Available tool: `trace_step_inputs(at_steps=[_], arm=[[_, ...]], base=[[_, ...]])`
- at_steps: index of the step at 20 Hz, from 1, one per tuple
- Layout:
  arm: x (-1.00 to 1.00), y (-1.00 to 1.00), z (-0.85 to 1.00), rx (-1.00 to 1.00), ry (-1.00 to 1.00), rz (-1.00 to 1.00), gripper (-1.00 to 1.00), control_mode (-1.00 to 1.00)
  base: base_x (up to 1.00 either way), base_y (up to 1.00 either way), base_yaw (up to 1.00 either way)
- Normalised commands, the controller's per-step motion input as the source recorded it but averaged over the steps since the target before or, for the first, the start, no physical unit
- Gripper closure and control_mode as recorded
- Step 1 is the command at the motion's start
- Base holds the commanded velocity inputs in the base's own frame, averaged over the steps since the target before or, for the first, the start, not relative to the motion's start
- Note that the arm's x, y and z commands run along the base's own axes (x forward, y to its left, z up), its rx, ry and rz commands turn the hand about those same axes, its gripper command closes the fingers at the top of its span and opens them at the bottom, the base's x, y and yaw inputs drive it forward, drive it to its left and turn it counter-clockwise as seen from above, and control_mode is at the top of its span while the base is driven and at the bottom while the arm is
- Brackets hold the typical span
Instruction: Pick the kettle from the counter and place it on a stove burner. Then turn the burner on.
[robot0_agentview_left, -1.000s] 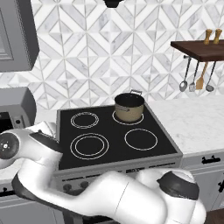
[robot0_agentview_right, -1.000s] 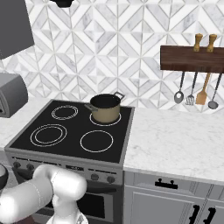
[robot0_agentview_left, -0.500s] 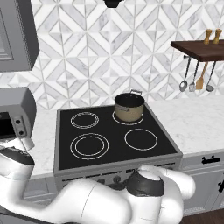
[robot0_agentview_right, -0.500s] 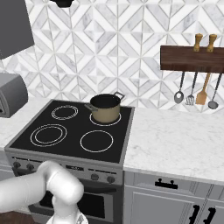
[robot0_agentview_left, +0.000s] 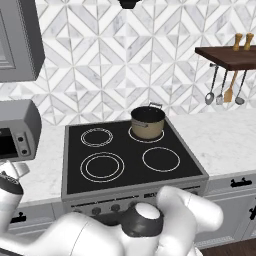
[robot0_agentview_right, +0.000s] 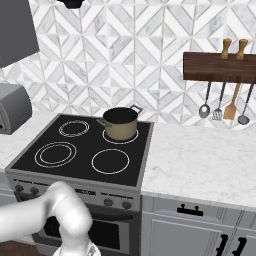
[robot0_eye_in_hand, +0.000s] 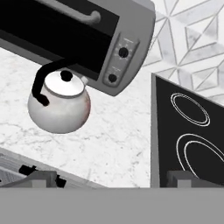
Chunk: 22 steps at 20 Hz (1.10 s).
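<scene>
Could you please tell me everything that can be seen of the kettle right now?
The kettle is small, round and white, glossy like ceramic or enamel, with a faint pinkish tint on one side. A black arched handle rises over its pale lid, which carries a black lid knob; a short spout pokes out behind. It stands upright on the counter, just in front of the toaster oven and beside the cooktop. No finger touches it.

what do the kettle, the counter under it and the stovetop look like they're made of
The kettle: probably glazed ceramic or enamel, a smooth white body with soft sheen, plus a matte black handle and knob. The counter: marble-look stone, white with faint grey veins, though it may be laminate. The stovetop: glossy black glass, flat with thin white rings printed on it.
</scene>
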Motion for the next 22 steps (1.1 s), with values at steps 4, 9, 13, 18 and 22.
trace_step_inputs(at_steps=[4,9,13,18,22], arm=[[0.1,0.13,-0.38,0.0,0.0,-0.01,-1.0,-1.0],[0.18,0.32,0.15,0.0,0.0,-0.11,-1.0,-1.0],[0.21,0.38,0.17,-0.03,0.01,-0.09,-1.0,-1.0],[0.52,0.39,-0.06,-0.02,0.03,-0.14,-1.0,-1.0],[0.56,0.29,-0.42,-0.04,0.05,-0.12,-1.0,-1.0]], base=[[0.0,0.0,0.0],[0.0,0.0,0.0],[0.0,0.0,0.0],[0.0,0.0,0.0],[0.0,0.0,0.0]])
